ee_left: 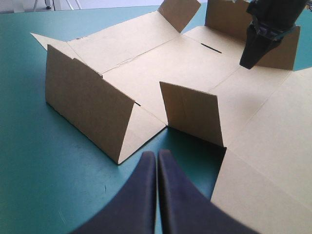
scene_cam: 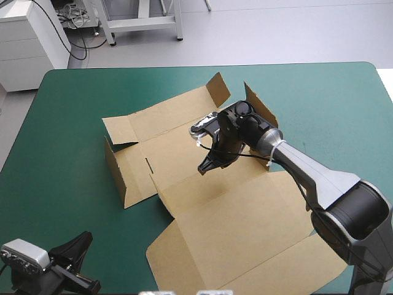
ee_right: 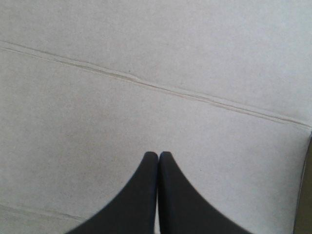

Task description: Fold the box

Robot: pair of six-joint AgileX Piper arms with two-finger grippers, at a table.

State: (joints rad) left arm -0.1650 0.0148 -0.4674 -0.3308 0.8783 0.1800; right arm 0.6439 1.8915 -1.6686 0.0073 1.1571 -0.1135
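Right tool (scene_cam: 204,169) maybe touching box (scene_cam: 178,117); wrist unclear.

Lighting is bright, even and diffuse, falling from overhead in all three views. The teal-green fabric table cover (scene_cam: 67,141) is uniformly lit in the high view. In the left wrist view it brightens toward its far edge. The box, a cut sheet of brown cardboard (scene_cam: 245,227), throws short, soft-edged shadows on the cover beside its raised flaps. Flap faces turned toward the left wrist camera read darker. In the right wrist view thin shadow lines mark the creases.
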